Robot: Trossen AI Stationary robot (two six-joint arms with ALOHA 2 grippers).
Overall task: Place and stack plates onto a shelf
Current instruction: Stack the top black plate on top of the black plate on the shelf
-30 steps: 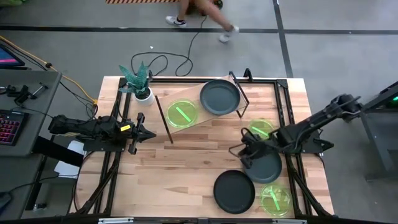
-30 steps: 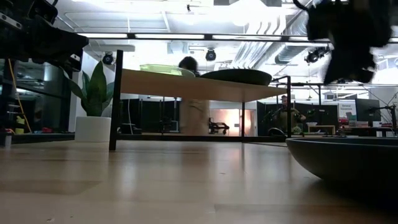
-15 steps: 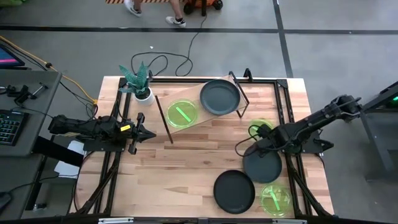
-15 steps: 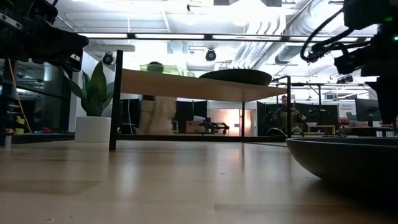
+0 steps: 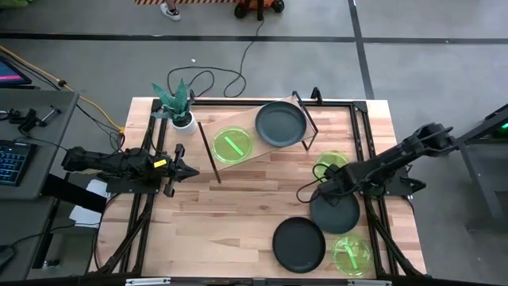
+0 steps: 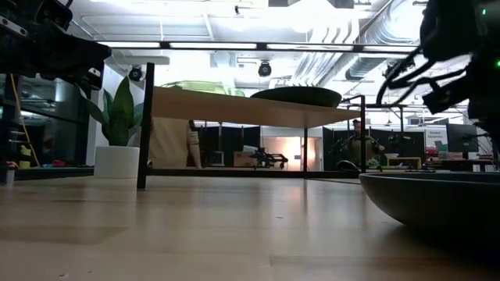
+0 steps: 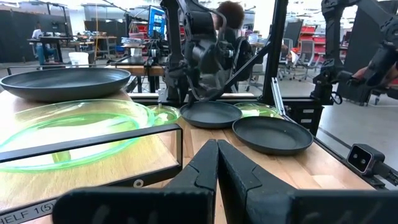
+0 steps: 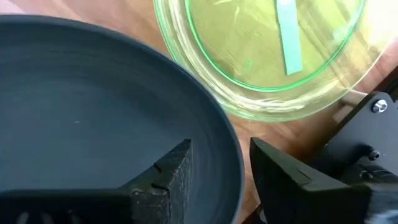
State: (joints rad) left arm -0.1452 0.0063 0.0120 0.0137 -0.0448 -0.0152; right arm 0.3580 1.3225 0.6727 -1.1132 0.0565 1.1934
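The shelf (image 5: pixel 242 155) stands at the far middle of the table. On it rest a green plate (image 5: pixel 230 146) and a dark grey plate (image 5: pixel 280 124). On the table's right lie a green plate (image 5: pixel 333 163), a dark grey plate (image 5: pixel 337 214), another dark grey plate (image 5: pixel 298 245) and another green plate (image 5: pixel 352 255). My right gripper (image 8: pixel 221 168) is open. One finger (image 8: pixel 168 174) stands inside the dark plate's rim (image 8: pixel 236 162) and one outside; no touch shows. My left gripper (image 7: pixel 217 163) hangs shut and empty, left of the shelf.
A potted plant (image 5: pixel 178 107) stands at the far left corner beside the shelf. A black metal frame (image 5: pixel 361 127) runs along the table's edges. Bare wood lies in the table's middle and near left (image 5: pixel 222 222).
My right gripper has come down toward the dark grey plate on the table's right. The plates have stayed where they were.
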